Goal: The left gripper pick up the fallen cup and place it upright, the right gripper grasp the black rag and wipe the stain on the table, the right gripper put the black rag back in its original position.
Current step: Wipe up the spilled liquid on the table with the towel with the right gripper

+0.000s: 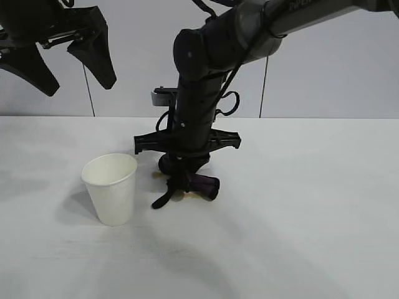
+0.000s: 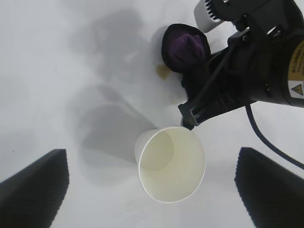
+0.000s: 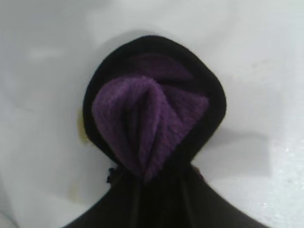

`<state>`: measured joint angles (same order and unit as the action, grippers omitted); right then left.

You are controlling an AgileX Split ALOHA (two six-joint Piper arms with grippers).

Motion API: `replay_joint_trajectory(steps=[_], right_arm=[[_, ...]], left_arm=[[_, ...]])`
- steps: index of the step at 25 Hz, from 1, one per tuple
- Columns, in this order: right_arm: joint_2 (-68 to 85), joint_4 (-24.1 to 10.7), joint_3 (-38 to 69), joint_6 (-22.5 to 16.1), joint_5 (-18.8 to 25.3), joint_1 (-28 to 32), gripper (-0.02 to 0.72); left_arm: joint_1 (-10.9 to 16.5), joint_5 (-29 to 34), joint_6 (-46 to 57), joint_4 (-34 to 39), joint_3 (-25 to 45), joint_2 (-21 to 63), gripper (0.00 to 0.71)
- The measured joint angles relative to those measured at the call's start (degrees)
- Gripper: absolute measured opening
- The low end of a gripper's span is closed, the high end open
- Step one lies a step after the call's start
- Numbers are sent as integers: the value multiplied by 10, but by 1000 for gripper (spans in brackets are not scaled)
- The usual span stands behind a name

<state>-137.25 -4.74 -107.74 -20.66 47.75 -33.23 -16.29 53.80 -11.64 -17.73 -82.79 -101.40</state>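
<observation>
Cup duty looks finished: the plain white tapered paper cup (image 1: 111, 188) stands upright at lower left on the white matte bench (image 1: 312, 205), and the left tool (image 1: 62, 53) hangs wide and empty at upper left. At centre frame, the right tool (image 1: 186, 177) pinches the bunched black-and-purple rag (image 1: 202, 184) narrowly and presses it down over the amber-brown stain (image 2: 163, 71), which peeks out at its edge, apparently for wiping.

Seeing cup (image 1: 111, 188) standing upright on table (image 1: 312, 205), left of rag (image 1: 193, 182). My right gripper (image 1: 185, 177) pressing rag down onto table, stain (image 2: 163, 71) peeking out beside rag. My left gripper (image 1: 62, 59) hanging above, behind cup.
</observation>
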Motion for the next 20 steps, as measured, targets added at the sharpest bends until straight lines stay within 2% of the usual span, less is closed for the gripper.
replay_joint_trajectory(steps=[12,16,20], right_arm=[[11,11,7,41,71,-2,94],[35,11,52,45,64,-2,94],[58,15,105,49,28,-4,94]], left_arm=[[0,0,0,15,0,0,685],[0,0,0,15,0,0,685],[0,0,0,15,0,0,685]])
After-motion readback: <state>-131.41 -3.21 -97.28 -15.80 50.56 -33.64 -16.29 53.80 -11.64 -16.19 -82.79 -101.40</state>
